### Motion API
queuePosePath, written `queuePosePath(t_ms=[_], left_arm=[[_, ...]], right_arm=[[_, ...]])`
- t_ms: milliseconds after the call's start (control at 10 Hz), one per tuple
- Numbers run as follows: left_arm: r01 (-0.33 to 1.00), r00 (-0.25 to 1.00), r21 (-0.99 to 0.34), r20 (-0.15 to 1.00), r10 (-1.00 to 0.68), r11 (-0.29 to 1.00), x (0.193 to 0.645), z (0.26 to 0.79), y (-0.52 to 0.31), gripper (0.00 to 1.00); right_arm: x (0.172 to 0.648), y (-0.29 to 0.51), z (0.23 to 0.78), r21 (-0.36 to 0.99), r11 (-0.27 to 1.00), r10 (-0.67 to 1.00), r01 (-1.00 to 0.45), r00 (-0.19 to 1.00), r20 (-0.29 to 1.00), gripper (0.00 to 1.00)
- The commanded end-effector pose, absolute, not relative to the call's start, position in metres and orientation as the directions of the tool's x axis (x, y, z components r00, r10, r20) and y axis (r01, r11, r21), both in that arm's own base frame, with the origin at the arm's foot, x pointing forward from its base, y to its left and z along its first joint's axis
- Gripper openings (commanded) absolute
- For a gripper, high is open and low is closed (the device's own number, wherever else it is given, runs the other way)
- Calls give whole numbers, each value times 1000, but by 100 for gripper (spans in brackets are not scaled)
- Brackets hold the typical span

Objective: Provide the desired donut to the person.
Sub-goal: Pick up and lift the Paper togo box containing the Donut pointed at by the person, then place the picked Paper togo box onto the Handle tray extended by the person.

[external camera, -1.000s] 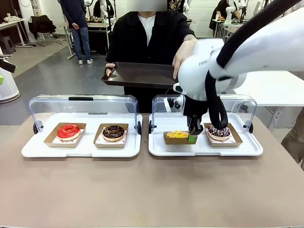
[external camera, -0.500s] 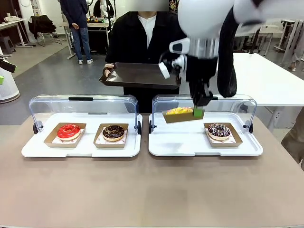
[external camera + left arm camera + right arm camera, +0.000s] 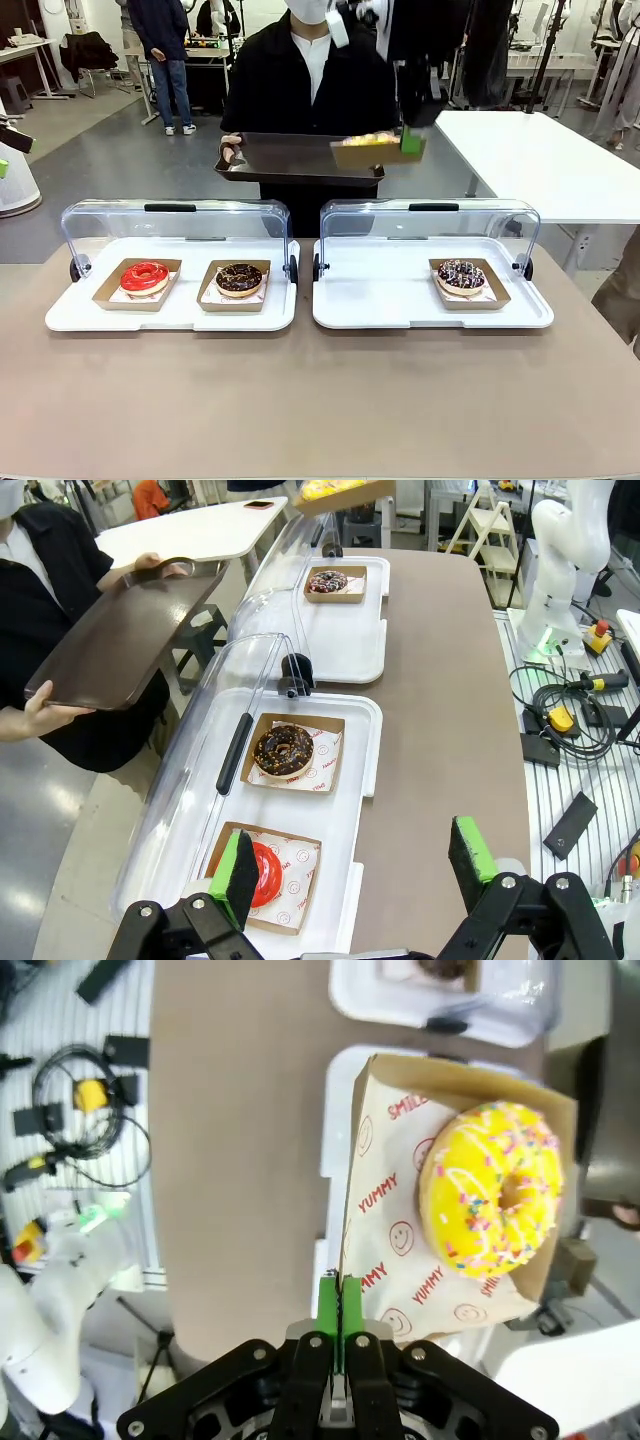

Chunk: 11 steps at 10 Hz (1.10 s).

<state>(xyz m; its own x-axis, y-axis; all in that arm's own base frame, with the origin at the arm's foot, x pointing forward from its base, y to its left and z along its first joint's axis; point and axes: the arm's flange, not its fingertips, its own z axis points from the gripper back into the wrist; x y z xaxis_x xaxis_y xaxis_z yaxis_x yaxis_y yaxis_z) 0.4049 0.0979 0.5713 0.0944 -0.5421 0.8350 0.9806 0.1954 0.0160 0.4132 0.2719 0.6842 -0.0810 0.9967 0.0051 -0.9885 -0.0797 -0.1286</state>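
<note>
Count: one person (image 3: 310, 90) at the table, two white trays, two clear lids, one dark tray (image 3: 285, 158), four cardboard boats, four donuts.
Room: an open hall with a grey floor; a white side table (image 3: 540, 160) stands to the right, and a bystander (image 3: 160, 45) stands far back on the left.
Table: a brown top (image 3: 320, 400) across the near side, bare in front of the white trays.
White trays: the left tray (image 3: 60, 318) and the right tray (image 3: 400, 300) sit side by side, each with its clear lid (image 3: 170, 225) (image 3: 430, 220) swung up at the back.
Dark tray: held by the person in both hands at the far side, roughly level.
Left gripper (image 3: 353, 862): jaws wide apart, nothing between them, hovering above the left tray's end.
Right gripper (image 3: 411, 140): jaws pressed together on one wall of the cardboard boat (image 3: 395, 1210), up at the height of the dark tray.
Boat's lie: in the front view its long side runs left to right, near level, gripped at its right end; it is at the dark tray's right end, and I cannot tell whether it touches.
Yellow donut (image 3: 490, 1190): flat in the held boat, sprinkled top up.
Left tray's donuts: a red donut (image 3: 145, 276) and a chocolate donut (image 3: 239, 278), each in its own boat.
Right tray's donut: a dark sprinkled donut (image 3: 461, 275) in a boat at the right.
</note>
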Motion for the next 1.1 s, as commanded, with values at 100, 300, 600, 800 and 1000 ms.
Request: queuePosePath(t_ms=[100,300,600,800,1000], left_arm=[[982,84,22,842,-533,189,405,573,98,100],[982,84,22,842,-533,189,405,573,98,100],[982,84,22,842,-533,189,405,573,98,100],[982,84,22,842,-533,189,405,573,98,100],[982,84,22,842,-533,189,405,573,98,100]], right_arm=[[449,285,684,-145,-68,998,-987,-68,-5,0],[427,275,690,-142,-71,997,-987,-72,7,0],[427,275,690,-142,-71,997,-987,-72,7,0],[427,275,690,-142,-71,997,-987,-72,7,0],[427,275,690,-142,-71,997,-987,-72,7,0]])
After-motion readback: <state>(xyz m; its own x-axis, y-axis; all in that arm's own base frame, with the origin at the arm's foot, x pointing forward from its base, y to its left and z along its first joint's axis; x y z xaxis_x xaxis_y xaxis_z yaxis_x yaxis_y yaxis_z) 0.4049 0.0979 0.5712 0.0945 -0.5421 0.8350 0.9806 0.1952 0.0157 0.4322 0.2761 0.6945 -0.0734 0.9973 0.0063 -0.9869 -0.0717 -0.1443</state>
